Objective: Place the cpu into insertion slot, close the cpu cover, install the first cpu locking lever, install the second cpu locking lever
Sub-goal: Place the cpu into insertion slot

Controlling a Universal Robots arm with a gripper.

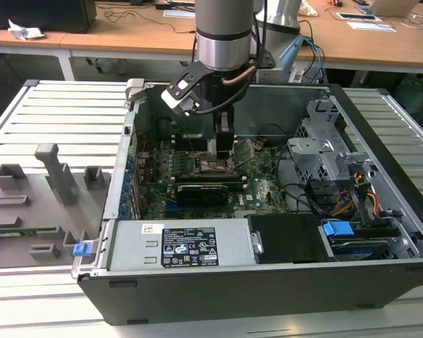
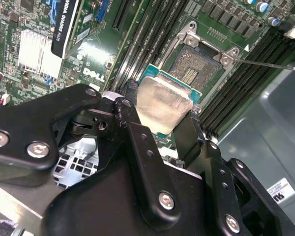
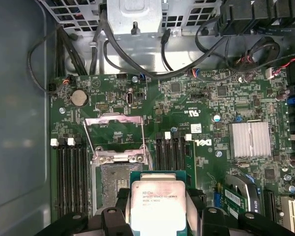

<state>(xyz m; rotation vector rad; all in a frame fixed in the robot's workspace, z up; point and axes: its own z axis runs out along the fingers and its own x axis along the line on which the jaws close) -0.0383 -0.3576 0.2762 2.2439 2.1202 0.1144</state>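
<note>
Arm (image 1: 224, 42) vertical, pincer (image 2: 161, 107) clamped.

arm (image 1: 224, 32): silver-grey cylinder, dark band | camera block (image 1: 182, 95) below the arm: pale grey and black, black cable (image 1: 229, 104) looped | end effector (image 2: 162, 110): matte black plates, silver screws (image 2: 166, 200)

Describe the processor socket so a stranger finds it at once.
Inside the open computer case, find the green board. Between two banks of long black memory slots, near the chip the gripper holds, lies the socket: the only dark square with a grey metal rim.

Silver cpu (image 3: 157, 206) (green-edged), green circuit board (image 3: 187, 98)
</note>
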